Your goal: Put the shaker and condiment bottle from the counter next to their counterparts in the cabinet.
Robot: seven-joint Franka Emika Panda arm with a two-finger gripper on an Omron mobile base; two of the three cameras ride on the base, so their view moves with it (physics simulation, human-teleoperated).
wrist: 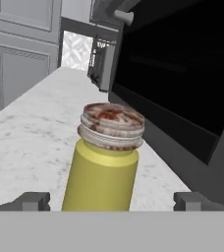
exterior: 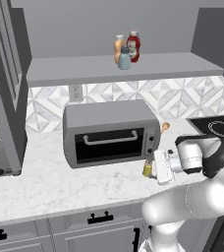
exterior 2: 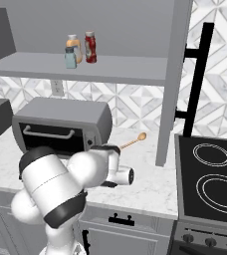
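Shaker (wrist: pixel 104 167): smooth yellow cylinder, ridged grey cap, on veined marble counter (wrist: pixel 30 138).

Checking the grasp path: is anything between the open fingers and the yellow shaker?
No. In the hand view the yellow shaker stands between the two fingers with bare white counter around it.

counter (exterior: pixel 45 184), toaster oven (exterior: pixel 109 133), shaker (exterior: pixel 147 168)
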